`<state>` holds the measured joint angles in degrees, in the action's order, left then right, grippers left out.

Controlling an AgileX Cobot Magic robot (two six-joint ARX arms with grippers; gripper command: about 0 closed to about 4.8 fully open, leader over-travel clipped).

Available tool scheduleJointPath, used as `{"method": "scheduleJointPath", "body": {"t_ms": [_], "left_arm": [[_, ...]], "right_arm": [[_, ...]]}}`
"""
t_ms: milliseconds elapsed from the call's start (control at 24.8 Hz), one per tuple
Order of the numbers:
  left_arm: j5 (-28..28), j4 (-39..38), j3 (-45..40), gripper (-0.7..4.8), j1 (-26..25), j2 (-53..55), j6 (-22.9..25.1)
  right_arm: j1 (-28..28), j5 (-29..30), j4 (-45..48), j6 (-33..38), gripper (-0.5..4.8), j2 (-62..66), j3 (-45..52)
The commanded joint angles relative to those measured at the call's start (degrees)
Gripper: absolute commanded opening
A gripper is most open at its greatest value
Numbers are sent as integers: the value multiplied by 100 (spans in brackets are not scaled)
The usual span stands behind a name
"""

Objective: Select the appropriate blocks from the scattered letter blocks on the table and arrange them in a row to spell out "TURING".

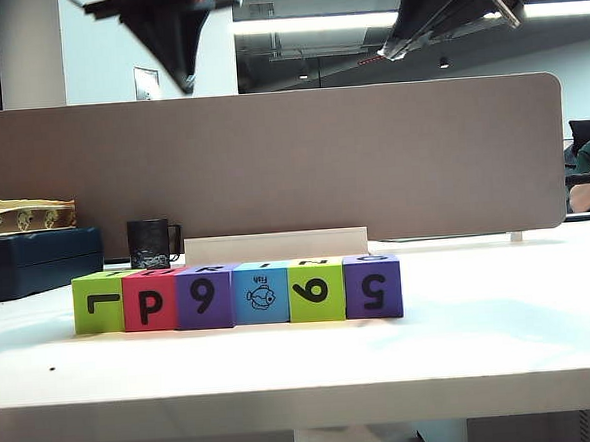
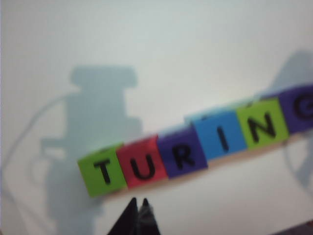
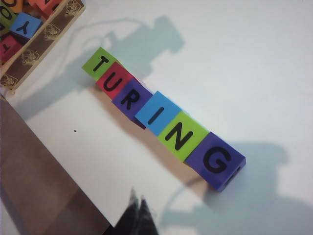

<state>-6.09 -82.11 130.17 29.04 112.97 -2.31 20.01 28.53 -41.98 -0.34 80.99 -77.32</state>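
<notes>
Exterior view shows 6 letter blocks [image 1: 237, 295] standing in 1 touching row near the front of the white table [image 1: 304, 366], well clear of its thick pale edge. From left to right in that view the row runs lime green block [image 1: 99, 303], red-pink block [image 1: 150, 301], purple block [image 1: 205, 298], light blue block [image 1: 260, 293] with a fish picture on its front face, a 2nd lime green block [image 1: 316, 291] and a 2nd purple block [image 1: 372, 287]. Both wrist views look down on the top faces, which read T, U, R, I, N, G in that order. Behind the row sit a black mug [image 1: 150, 244] and a long white bar [image 1: 276, 246], in front of the brown-grey divider panel [image 1: 272, 167]. Both arms hang high above the table at the top of the exterior view. The left gripper [image 2: 138, 210] hovers above the table, just off the T end of the row, with its fingertips pressed together and nothing between them. The right gripper [image 3: 137, 205] hovers over the table edge, near the G end, its fingertips also pressed together and empty. In the right wrist view a wooden tray [image 3: 41, 41] with spare blocks lies beyond the T end.
</notes>
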Motion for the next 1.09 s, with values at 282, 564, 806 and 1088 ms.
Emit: {"method": "scheduleJointPath", "body": {"t_ms": [282, 564, 806, 1088], "left_arm": [[-26, -44, -592, -6, 31, -149, 37], [-33, -31, -592, -6, 24, -149, 35], [-28, 24, -592, -6, 24, -146, 35], [-28, 509, -592, -6, 24, -146, 35]], "right_arm": [[4, 31, 20, -15, -1, -22, -2], [0, 7, 22, -15, -1, -20, -2], [-4, 4, 22, -15, -1, -20, -2], [-4, 2, 22, -15, -1, -20, -2]]}}
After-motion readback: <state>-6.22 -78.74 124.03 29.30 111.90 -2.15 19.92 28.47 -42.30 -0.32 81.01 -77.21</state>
